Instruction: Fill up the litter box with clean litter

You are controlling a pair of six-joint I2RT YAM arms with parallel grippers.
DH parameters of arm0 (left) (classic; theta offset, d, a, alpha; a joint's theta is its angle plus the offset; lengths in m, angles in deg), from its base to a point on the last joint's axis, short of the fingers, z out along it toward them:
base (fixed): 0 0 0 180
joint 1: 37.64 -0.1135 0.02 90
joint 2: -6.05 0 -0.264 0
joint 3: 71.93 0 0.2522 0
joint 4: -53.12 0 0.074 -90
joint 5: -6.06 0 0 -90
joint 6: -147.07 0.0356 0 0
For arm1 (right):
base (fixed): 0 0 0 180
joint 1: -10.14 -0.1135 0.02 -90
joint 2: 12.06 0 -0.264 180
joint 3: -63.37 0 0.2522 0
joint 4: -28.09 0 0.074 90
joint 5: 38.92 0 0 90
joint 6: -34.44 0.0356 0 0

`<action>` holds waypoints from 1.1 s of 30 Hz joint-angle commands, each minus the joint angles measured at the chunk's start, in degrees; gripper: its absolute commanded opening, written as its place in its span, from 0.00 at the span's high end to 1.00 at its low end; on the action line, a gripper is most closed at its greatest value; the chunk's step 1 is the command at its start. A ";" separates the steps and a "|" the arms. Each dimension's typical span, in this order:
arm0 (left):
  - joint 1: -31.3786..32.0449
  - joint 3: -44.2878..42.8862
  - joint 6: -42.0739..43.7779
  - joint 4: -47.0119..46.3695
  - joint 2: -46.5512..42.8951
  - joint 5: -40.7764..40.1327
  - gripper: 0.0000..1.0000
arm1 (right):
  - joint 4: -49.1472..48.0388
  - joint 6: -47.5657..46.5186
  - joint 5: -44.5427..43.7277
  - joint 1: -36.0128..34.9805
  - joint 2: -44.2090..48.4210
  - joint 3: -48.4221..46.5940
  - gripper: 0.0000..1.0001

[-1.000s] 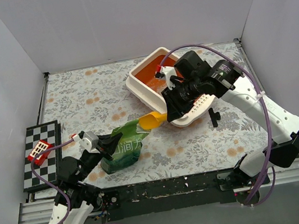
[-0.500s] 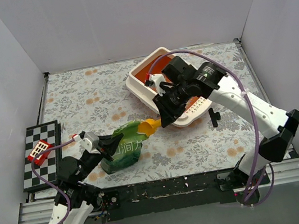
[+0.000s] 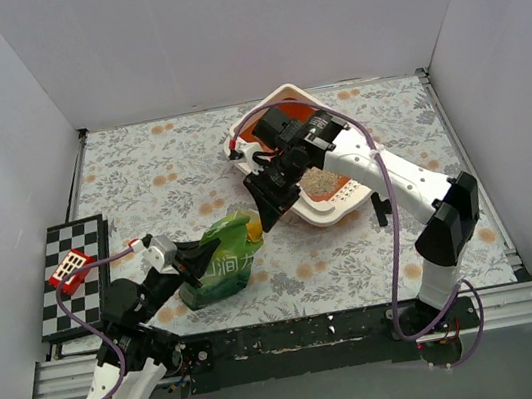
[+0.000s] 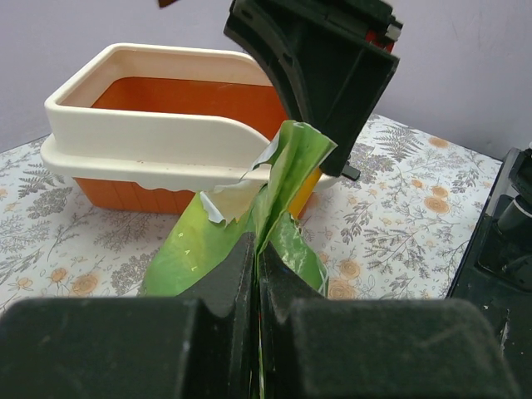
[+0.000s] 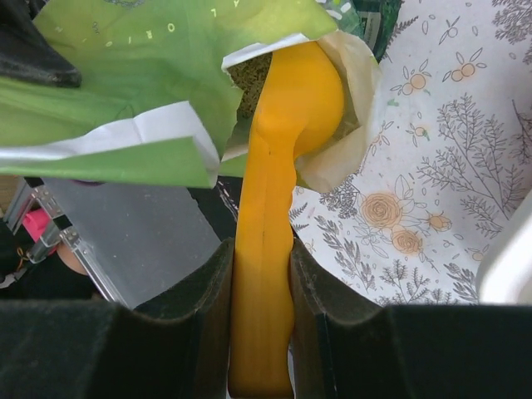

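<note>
The litter box point(image 3: 239, 155), white outside and orange inside point(image 4: 150, 141), stands at the back middle of the table. A small heap of clean litter point(image 3: 321, 183) lies at its near end by the perforated ledge. In front of the box stands the green bag point(image 3: 218, 268), and my left gripper point(image 3: 198, 259) is shut on its top edge point(image 4: 287, 166). My right gripper point(image 3: 266, 210) is shut on the handle of the yellow scoop point(image 5: 283, 150). The scoop's bowl is pushed into the bag's open mouth point(image 5: 141, 75), where the foil partly hides it.
A checkerboard with a red tag point(image 3: 71, 276) lies at the table's left edge. A small black object point(image 3: 381, 209) sits on the floral cloth right of the litter box. White walls close in the table on three sides.
My right arm has swung left from over the litter box to the bag, and the scoop has gone into the bag's mouth. The litter heap now shows. The left arm has not moved.
</note>
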 commanded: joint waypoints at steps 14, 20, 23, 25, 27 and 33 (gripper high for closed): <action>0.22 -0.42 0.06 -2.48 -2.16 1.26 1.00 | -9.45 -0.48 16.68 -2.73 -18.07 3.38 0.99; 0.22 -0.42 -0.03 -2.31 -1.98 1.08 1.00 | -19.99 0.48 26.18 -2.73 -17.91 9.34 0.99; 0.22 -0.33 0.06 -2.40 -1.72 1.17 1.00 | -24.65 1.01 28.73 -2.73 -15.71 13.47 0.99; 0.22 -0.33 0.06 -2.57 -1.54 1.26 1.00 | -27.99 1.89 30.40 -2.64 -14.31 16.20 0.99; 0.22 -0.33 -0.03 -2.57 -1.19 1.34 1.00 | -31.16 2.42 31.37 -2.64 -12.99 18.49 0.99; 0.22 -0.33 0.06 -2.31 -1.19 1.08 1.00 | -38.89 4.44 34.27 -2.03 -8.25 25.08 0.99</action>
